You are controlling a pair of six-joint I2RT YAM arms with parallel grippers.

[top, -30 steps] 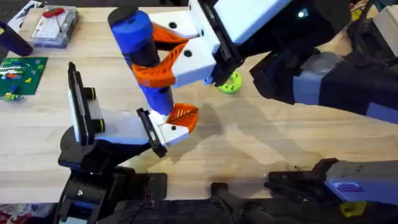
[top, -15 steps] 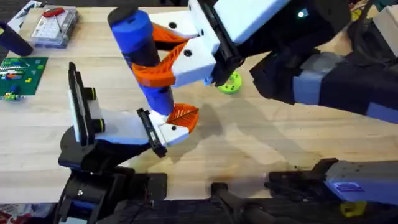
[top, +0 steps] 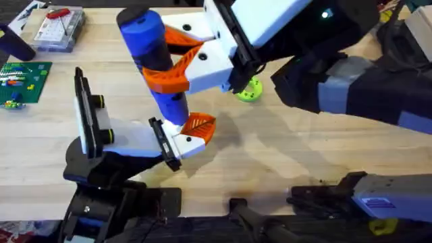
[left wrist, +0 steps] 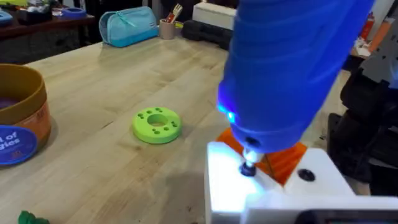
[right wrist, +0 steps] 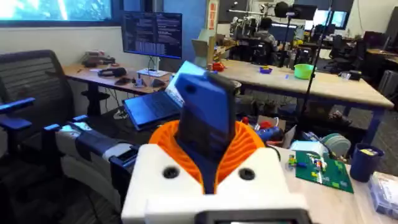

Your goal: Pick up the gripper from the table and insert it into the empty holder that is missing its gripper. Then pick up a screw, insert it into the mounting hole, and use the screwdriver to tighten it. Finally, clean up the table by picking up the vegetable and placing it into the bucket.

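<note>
Jaws: our right gripper (top: 177,67) clamps the screwdriver (top: 154,57); left jaws unreadable | tip sits on a screw in the holder (left wrist: 267,186), orange gripper (top: 200,125) seated | tightening underway, we judge | left: vegetable (left wrist: 28,218) into the bucket (left wrist: 18,115)

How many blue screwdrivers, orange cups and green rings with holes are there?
blue screwdriver: 1
orange cup: 1
green ring: 1
Total: 3
</note>
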